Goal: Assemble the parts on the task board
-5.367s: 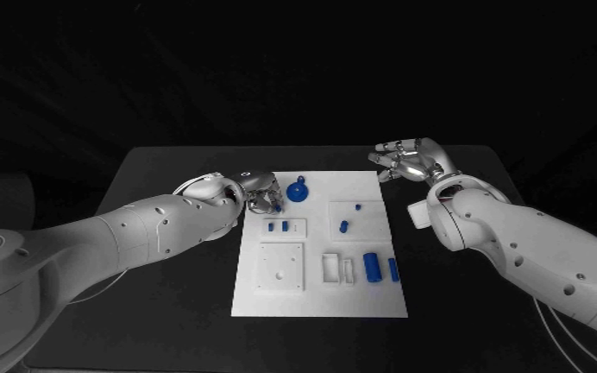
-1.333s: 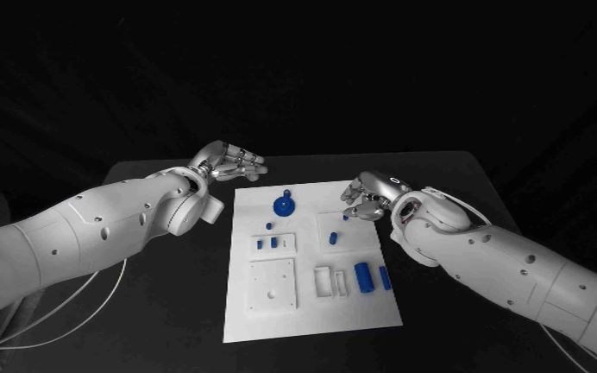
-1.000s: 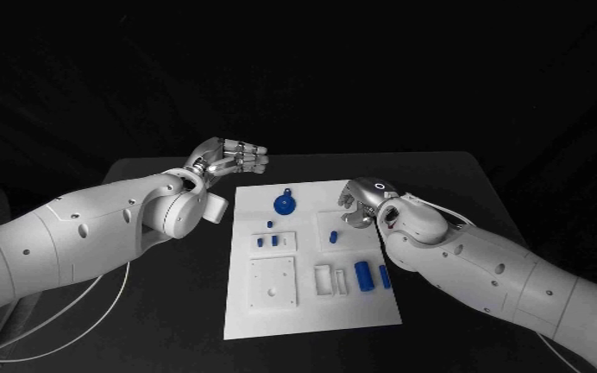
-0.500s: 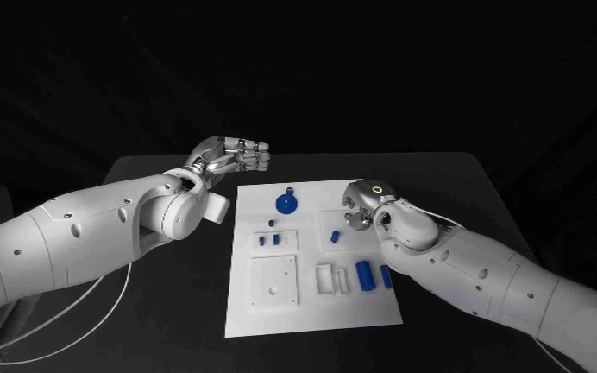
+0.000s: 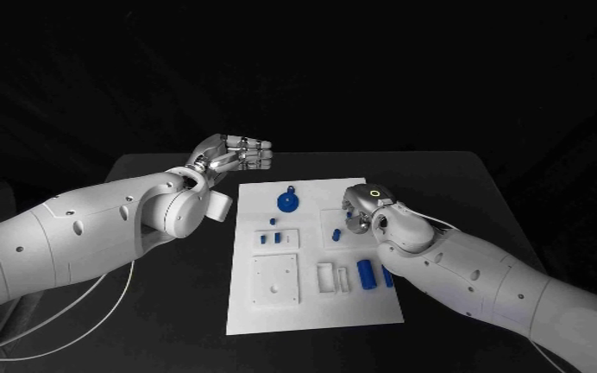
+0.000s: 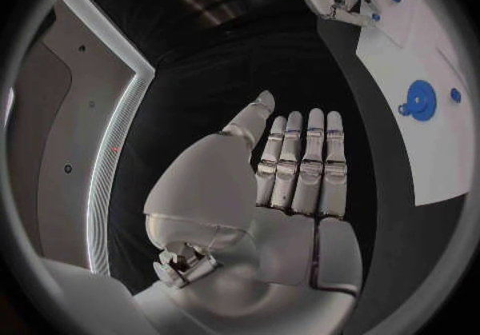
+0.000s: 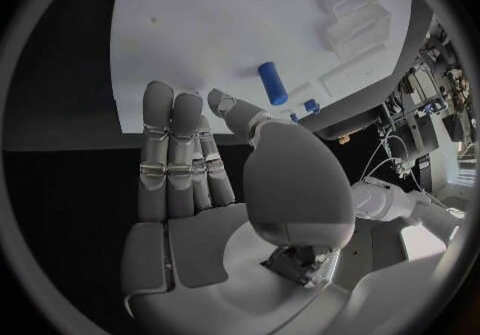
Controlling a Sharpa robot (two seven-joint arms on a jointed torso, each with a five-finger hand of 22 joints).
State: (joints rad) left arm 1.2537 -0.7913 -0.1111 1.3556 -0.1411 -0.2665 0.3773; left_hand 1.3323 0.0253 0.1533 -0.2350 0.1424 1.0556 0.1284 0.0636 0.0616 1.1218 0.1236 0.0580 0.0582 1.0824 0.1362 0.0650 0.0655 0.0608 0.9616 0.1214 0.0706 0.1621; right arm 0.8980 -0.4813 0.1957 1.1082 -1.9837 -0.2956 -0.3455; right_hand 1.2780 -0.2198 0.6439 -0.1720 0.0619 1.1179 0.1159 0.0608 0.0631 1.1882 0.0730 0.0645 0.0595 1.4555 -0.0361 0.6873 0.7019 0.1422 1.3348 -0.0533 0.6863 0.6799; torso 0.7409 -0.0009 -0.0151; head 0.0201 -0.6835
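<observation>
On the black table (image 5: pixel 162 304) we see the white rectangular task board (image 5: pixel 311 312) lying flat in the middle, its long sides running away from us. Our left hand (image 5: pixel 234 154) hovers off the board's far left corner, over the dark tabletop; in the left wrist view that hand (image 6: pixel 290 183) has its fingers (image 6: pixel 313 161) straight and side by side, palm bare, with nothing in it. Our right hand (image 5: pixel 358 211) sits low over the board's right edge, its back in plain view from the head camera; the right wrist view shows this hand (image 7: pixel 195 167) with its fingers (image 7: pixel 165 143) extended together just above the white surface, thumb beside them, holding no part. Near the board's far end lies a round blue disc part (image 5: pixel 287 204) with a small knob, and a tiny blue peg (image 5: pixel 273 221) lies just beside it. Two short blue pegs (image 5: pixel 269 238) stand in a raised white oblong block at the left. A small blue cylinder (image 5: pixel 336 235) lies near the right hand; in the right wrist view that cylinder (image 7: pixel 272 83) lies just beyond the fingertips, not touching them. Closer to us, a larger blue cylinder (image 5: pixel 367 273) lies beside clear rectangular holders (image 5: pixel 332 276).
</observation>
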